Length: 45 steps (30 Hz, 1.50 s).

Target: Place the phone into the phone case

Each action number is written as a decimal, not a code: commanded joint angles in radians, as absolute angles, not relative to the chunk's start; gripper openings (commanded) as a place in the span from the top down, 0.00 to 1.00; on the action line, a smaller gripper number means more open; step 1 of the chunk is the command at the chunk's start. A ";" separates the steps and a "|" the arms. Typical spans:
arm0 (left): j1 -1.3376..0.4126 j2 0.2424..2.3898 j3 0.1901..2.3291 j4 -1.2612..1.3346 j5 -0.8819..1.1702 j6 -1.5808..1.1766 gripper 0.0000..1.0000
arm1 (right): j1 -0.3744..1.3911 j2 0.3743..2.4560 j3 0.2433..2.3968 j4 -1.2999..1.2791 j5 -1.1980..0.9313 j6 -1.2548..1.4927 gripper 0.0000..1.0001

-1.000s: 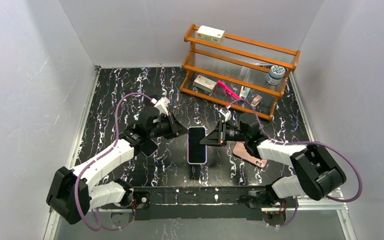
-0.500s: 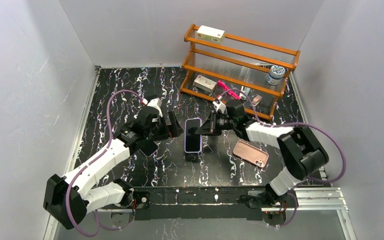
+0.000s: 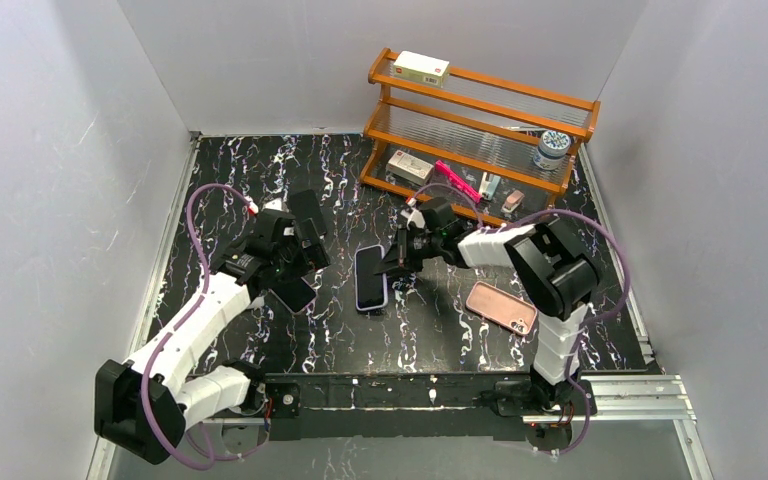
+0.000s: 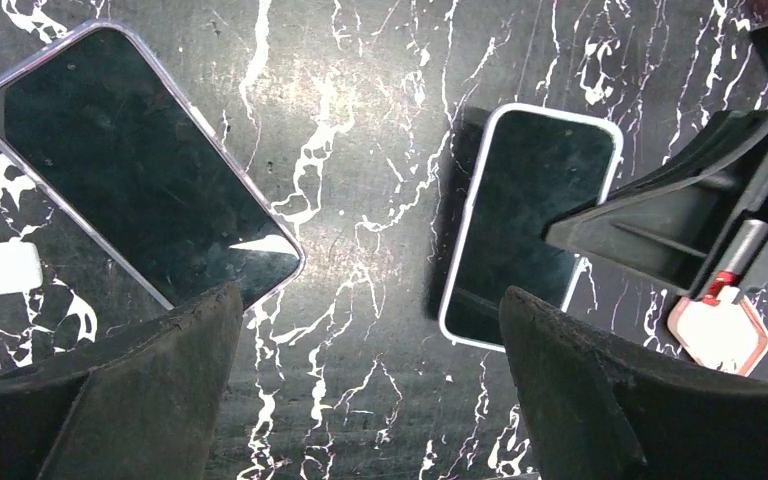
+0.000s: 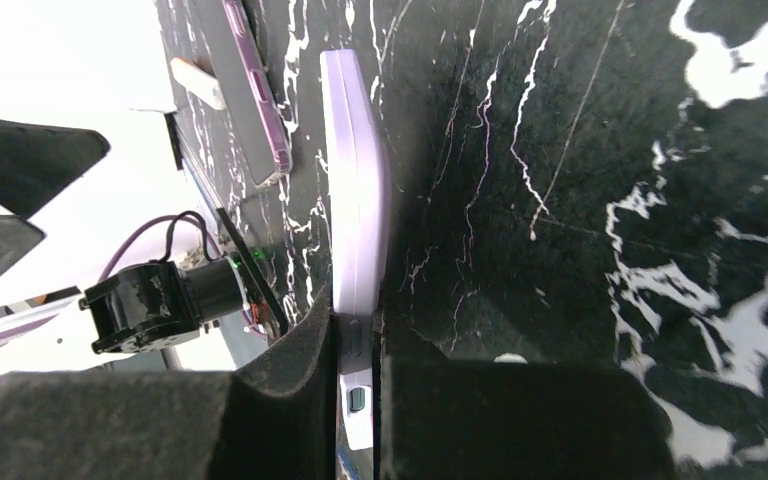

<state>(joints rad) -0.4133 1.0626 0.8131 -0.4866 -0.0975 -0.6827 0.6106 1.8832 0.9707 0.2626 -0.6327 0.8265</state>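
Observation:
The phone (image 3: 370, 278), dark-screened with a lavender rim, is gripped at its upper right end by my right gripper (image 3: 397, 262), which is shut on it. It shows edge-on in the right wrist view (image 5: 355, 150), pinched between the black pads of that gripper (image 5: 355, 320). A second phone, dark-screened with a purple rim, lies flat on the table to the phone's left, under my left arm. In the left wrist view the second phone sits at upper left and the phone (image 4: 530, 220) at right. My left gripper (image 4: 365, 300) hangs open above the bare table between them.
A pink phone-shaped item (image 3: 500, 306) lies back-up on the table to the right. A wooden rack (image 3: 480, 130) with boxes and a jar stands at the back right. Grey walls close in both sides.
My left gripper has opened and drawn back to the left. The right gripper has carried the phone left and a little farther back, towards the second phone.

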 commanded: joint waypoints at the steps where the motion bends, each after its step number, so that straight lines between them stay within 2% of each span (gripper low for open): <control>1: -0.395 1.068 0.823 -0.512 -0.127 -0.683 0.02 | 0.634 1.933 1.042 0.411 -0.671 0.871 0.99; 15: -0.381 1.046 0.826 -0.493 -0.166 -0.697 0.02 | 0.633 2.125 1.276 0.314 -0.503 0.760 0.99; 19: -0.376 1.108 0.875 -0.509 -0.206 -0.691 0.02 | 0.631 2.174 1.323 0.278 -0.471 0.746 0.90; 22: -0.372 1.180 0.929 -0.498 -0.262 -0.683 0.02 | 0.630 2.176 1.356 0.232 -0.462 0.733 0.76; 26: -0.359 1.303 1.027 -0.483 -0.309 -0.668 0.02 | 0.631 2.115 1.372 0.117 -0.399 0.686 0.48; 29: -0.352 1.404 1.123 -0.489 -0.354 -0.643 0.02 | 0.631 2.044 1.352 0.035 -0.359 0.644 0.23; 33: -0.331 1.516 1.215 -0.486 -0.404 -0.615 0.02 | 0.632 1.919 1.271 0.002 -0.365 0.608 0.02; 45: -0.277 1.860 1.397 -0.456 -0.343 -0.575 0.02 | 0.631 1.519 0.981 0.002 -0.312 0.566 0.01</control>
